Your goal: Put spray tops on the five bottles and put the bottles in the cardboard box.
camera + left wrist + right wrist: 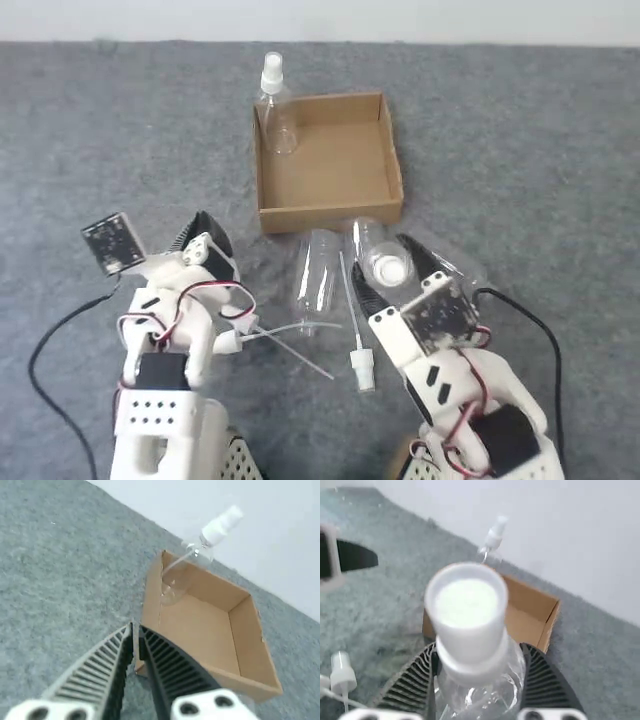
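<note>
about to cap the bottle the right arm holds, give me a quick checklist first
1. Right gripper grips the held bottle: ok, shut on it.
2. Held bottle's neck free for a top: not ok, a sprayer already on it.
3. Left gripper free to fetch a top: ok, shut and empty.
4. Loose top at hand: ok, it lies on the table between the arms.
5. Room in the box: ok, the capped bottle sits in one corner and the rest of the floor is bare.
6. Lying bottle capped: not ok, no top on it.
</note>
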Robot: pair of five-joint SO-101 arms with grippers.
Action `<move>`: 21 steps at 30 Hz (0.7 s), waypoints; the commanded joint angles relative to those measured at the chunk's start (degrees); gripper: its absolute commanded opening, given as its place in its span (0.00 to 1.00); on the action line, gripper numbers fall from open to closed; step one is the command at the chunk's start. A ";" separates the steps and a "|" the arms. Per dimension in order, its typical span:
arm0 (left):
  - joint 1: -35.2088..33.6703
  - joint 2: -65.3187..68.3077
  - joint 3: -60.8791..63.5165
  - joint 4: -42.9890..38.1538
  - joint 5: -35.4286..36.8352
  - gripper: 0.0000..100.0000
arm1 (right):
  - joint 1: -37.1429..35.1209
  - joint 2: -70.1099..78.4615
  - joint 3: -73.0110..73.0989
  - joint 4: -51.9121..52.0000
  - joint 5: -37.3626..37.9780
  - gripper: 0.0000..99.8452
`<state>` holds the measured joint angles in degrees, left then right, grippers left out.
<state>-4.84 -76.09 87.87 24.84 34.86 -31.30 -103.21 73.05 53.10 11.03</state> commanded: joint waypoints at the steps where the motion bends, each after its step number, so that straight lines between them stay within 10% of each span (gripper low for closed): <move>1: -1.49 -1.23 -0.31 -3.87 0.79 0.01 | 0.40 5.05 -9.58 -1.89 0.79 0.08; 21: -1.85 -1.23 0.40 -4.04 0.79 0.01 | -4.44 43.21 -34.64 -8.84 -2.46 0.08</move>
<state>-6.33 -76.09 88.40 22.46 34.86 -35.16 -63.21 42.73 48.88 10.77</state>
